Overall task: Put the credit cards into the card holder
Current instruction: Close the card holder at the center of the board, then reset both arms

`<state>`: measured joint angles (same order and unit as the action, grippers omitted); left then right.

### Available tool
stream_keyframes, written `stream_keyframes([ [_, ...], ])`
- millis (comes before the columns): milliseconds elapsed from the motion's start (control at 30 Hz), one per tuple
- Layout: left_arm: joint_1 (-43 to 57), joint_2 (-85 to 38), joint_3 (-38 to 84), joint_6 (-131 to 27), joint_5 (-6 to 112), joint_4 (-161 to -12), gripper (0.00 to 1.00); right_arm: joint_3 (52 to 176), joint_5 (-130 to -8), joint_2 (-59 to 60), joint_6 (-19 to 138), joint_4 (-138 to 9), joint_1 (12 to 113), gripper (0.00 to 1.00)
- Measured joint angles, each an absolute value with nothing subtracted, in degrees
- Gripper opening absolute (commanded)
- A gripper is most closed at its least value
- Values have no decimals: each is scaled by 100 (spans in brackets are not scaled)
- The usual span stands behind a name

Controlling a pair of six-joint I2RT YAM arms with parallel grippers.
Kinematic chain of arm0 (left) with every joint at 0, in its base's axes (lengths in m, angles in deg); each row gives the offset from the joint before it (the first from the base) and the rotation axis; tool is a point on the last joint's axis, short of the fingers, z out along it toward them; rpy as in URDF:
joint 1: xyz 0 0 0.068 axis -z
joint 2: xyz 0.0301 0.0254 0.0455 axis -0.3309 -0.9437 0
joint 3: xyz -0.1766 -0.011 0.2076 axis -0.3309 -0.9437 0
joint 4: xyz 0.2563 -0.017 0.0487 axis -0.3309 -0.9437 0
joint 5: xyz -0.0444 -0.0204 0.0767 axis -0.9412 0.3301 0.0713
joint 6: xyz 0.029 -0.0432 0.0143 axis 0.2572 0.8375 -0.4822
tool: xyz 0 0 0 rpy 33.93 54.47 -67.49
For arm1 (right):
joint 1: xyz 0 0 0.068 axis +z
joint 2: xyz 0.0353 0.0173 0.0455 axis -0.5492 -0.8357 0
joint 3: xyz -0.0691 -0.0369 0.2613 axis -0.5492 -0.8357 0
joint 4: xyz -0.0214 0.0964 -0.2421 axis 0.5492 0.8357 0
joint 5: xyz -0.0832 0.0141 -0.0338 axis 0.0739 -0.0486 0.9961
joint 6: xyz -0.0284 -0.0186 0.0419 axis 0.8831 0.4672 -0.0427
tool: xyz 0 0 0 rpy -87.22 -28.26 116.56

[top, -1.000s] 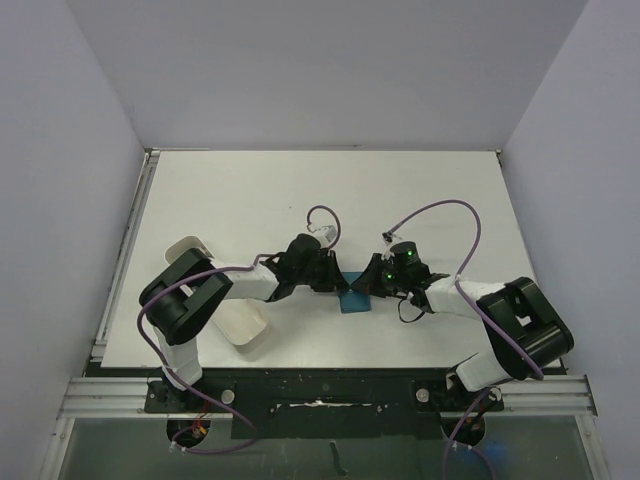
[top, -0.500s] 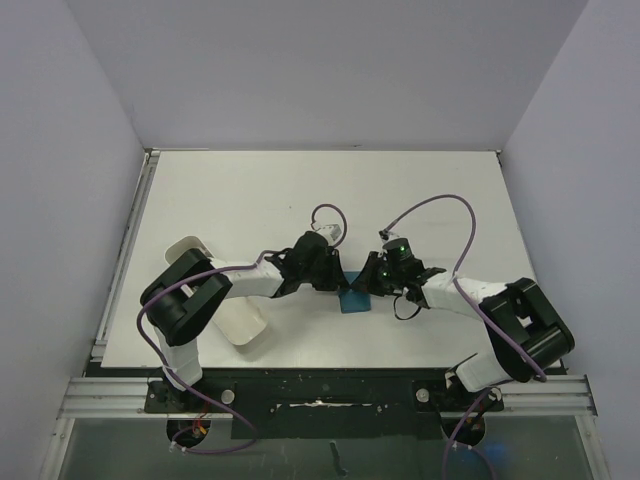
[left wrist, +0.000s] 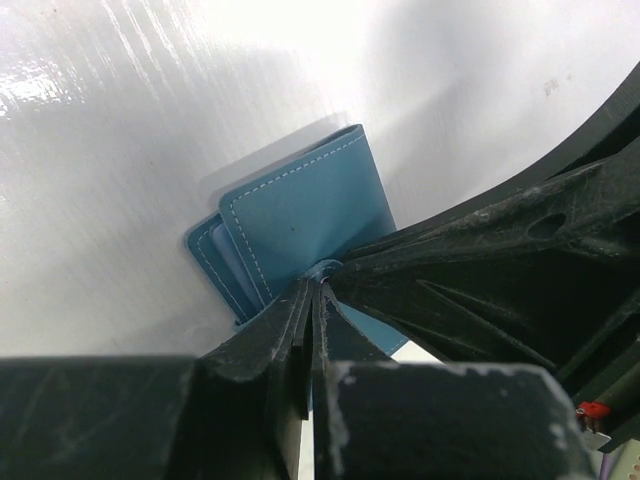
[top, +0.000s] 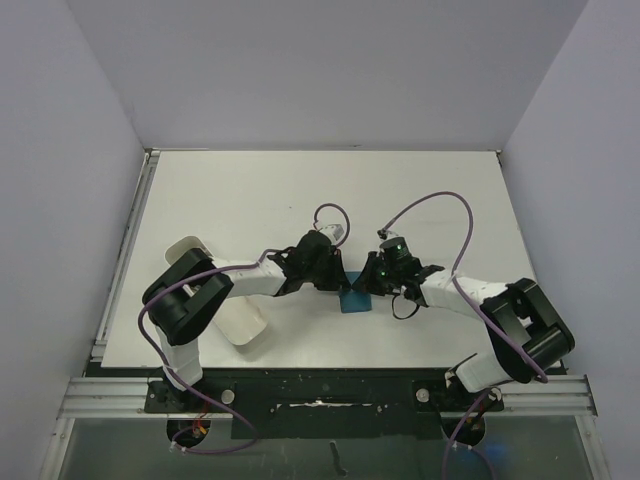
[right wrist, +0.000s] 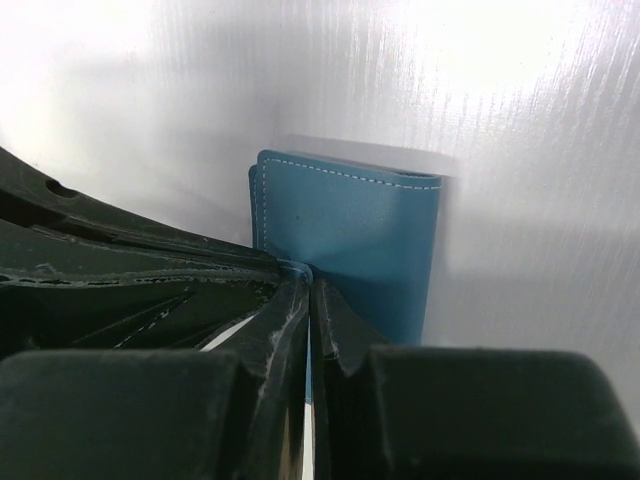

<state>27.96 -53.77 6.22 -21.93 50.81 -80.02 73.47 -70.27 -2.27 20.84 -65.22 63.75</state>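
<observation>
Over the last second my two wrists are drawing toward each other above the card holder (top: 353, 300), the left one edging right and the right one edging left. The card holder is staying where it was, near the middle of the tabletop (top: 250, 190). I am reading this as pressing the clasp shut, not loading.

Left gripper (left wrist: 312, 283): jaws pressed together, pressing down on the clasp tab of the card holder.

Right gripper (right wrist: 308, 278): likewise shut, pressing on the tab from the other side.

Credit cards: I am not making any out for certain.
</observation>
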Motion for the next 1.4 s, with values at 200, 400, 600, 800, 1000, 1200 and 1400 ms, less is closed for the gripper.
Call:
stream_keyframes([
  [200,2796,-5403,755,-2195,5153,-8214,0,7273,-7009,-382,2025,-6760,6379,0],
  [400,2796,-5408,901,-2210,5275,-8523,0,7159,-6983,-406,1896,-7056,6447,3],
  [600,2796,-5362,906,-2179,5341,-8601,7,7413,-6834,-316,1970,-6664,6541,23],
  [800,2739,-4981,851,-2120,5553,-8855,17,7784,-6710,36,2147,-5724,6576,50],
  [1000,2672,-3808,781,-2123,5811,-8966,35,7951,-6511,1087,2202,-5058,6576,81],
  [1200,2665,-2413,757,-2260,5995,-9032,49,8123,-6096,2462,2259,-4321,6576,98],
  [1400,2665,-1111,628,-2440,6172,-9244,63,8641,-5484,3478,2423,-3451,6578,98],
])
